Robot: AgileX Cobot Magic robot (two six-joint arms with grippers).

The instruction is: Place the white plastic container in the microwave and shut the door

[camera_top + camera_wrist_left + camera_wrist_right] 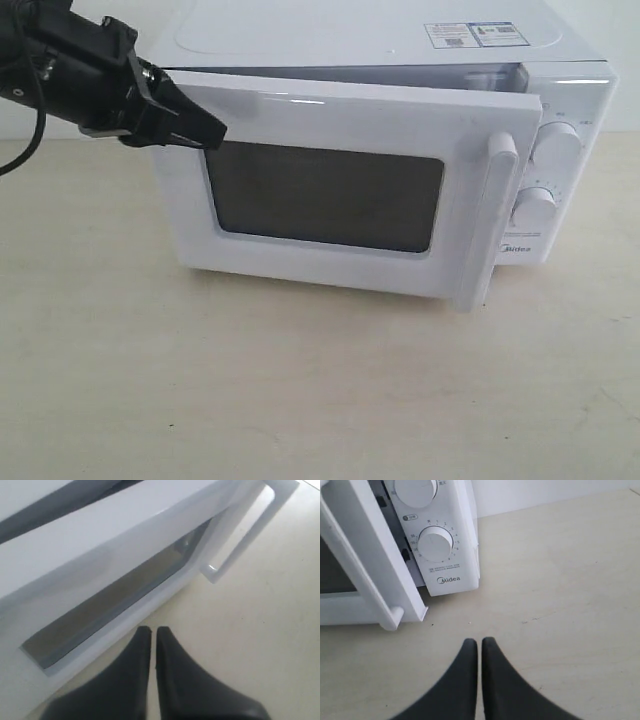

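Microwave (pixel 380 40): white Midea unit on a pale table (pixel 300 410), two round knobs (pixel 557 145) on the right-hand panel.

Door (pixel 340 115): nearly shut but ajar. The handle side stands off the body, and the right wrist view shows a dark gap between the door edge and the knob panel. The vertical bar handle (pixel 492 215) is free, nothing on it.

Window (pixel 325 195): dark, cavity not visible through it. White plastic container: not seen in any view, position cannot be told.

Left gripper (pixel 215 130): fingers pressed together, holding nothing. Tips are at the door's upper corner on the hinge side, over the outer face. Whether they touch the door cannot be told.

Right gripper (pixel 480 642): fingers together, holding nothing. It hangs over bare table near the front of the knob panel, apart from the microwave.
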